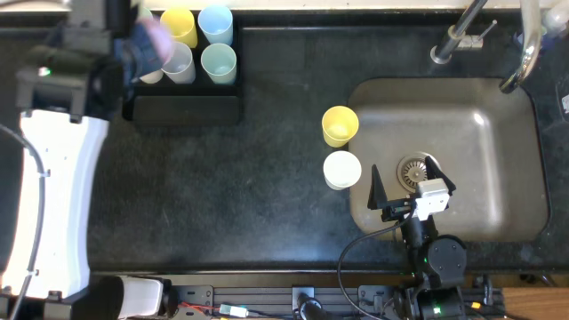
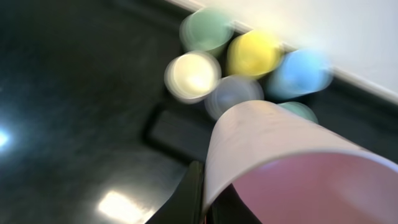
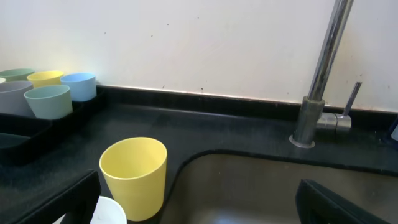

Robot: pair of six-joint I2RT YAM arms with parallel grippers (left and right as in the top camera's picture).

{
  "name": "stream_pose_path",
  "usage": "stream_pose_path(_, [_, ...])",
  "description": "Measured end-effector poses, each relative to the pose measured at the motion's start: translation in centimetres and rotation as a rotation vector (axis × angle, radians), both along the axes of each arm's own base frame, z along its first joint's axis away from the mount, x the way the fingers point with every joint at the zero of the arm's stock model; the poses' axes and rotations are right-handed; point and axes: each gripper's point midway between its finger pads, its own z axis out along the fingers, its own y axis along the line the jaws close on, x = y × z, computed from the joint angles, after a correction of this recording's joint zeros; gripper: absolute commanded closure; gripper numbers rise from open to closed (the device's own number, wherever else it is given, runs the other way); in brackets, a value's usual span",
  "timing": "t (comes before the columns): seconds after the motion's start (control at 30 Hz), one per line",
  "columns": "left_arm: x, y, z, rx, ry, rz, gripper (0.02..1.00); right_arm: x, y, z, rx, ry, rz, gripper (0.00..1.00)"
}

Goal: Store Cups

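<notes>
Pink cup [image 2: 292,171] tight in left tool [image 2: 204,199] nr tray [image 1: 187,108]; right tool [image 1: 405,180] wide apart, empty

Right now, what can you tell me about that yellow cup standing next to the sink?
The yellow cup beside the sink is a plain, matte tumbler, plastic by its look, narrowing slightly toward its base. It stands upright, mouth up, and looks empty. It rests on the dark countertop right at the edge of the sink. A white cup sits close beside it; whether they touch is unclear. The right claw is open over the sink and does not touch it.
</notes>
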Motion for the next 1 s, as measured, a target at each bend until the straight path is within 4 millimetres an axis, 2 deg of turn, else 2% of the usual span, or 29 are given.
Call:
stream_pose_path(0.1, [-0.4,3.5,-2.4,0.009,0.07,0.028,0.985,0.0,0.0,0.0,0.0,-0.001,0.0,0.003])
stream_pose_path(0.2, [-0.2,6.6,-3.9,0.019,0.101,0.027,0.985,0.0,0.0,0.0,0.0,0.0,0.0,0.003])
stream_pose_path(0.33, [0.1,9.2,-5.7,0.025,0.145,0.008,0.985,0.0,0.0,0.0,0.0,0.0,0.0,0.005])
stream_pose_path(0.53, [2.8,8.9,-10.3,-0.016,0.224,-0.108,0.985,0.0,0.0,0.0,0.0,0.0,0.0,0.005])
stream_pose_path(0.67, [3.5,8.3,-13.4,-0.058,0.285,-0.16,0.985,0.0,0.0,0.0,0.0,0.0,0.0,0.003])
stream_pose_path(1.0, [3.9,7.9,-15.0,-0.08,0.312,-0.193,0.985,0.0,0.0,0.0,0.0,-0.001,0.0,0.003])
